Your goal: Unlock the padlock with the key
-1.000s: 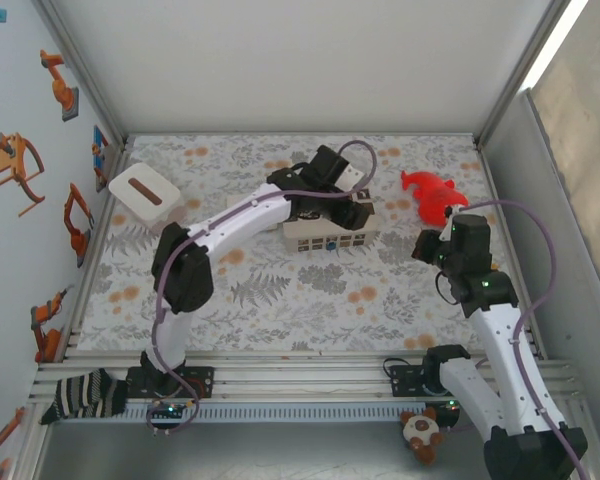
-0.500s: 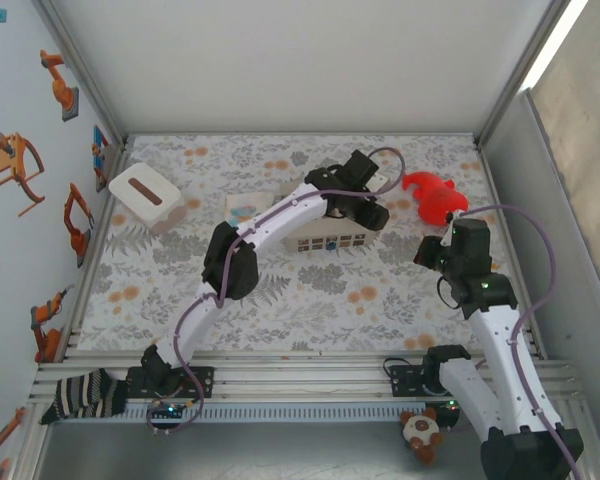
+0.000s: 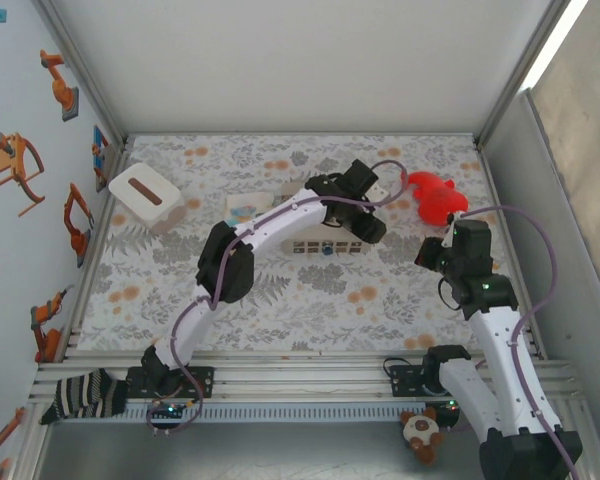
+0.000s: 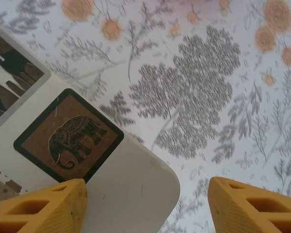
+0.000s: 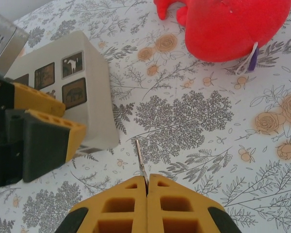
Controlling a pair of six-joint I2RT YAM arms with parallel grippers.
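My right gripper (image 5: pixel 147 187) is shut on a thin metal key (image 5: pixel 140 162) whose blade points forward over the floral mat. In the top view this gripper (image 3: pixel 427 250) hovers right of a white box (image 3: pixel 320 243) with animal pictures. My left gripper (image 3: pixel 365 215) is open above the box's right end. Its yellow fingers (image 4: pixel 43 206) straddle the rounded corner of the white box (image 4: pixel 131 184) without touching it. The right wrist view shows the left gripper (image 5: pixel 43 116) beside the white box (image 5: pixel 82 97). The padlock is hidden.
A red plush toy (image 3: pixel 435 195) lies at the back right, close ahead of the key (image 5: pixel 233 24). A white tissue box (image 3: pixel 145 195) stands at the back left and a small card (image 3: pixel 245 207) left of the box with animal pictures. Metal walls enclose the mat.
The left arm has stretched further right over the white box, and the box has shifted slightly toward the front. The right gripper with the key has barely moved.
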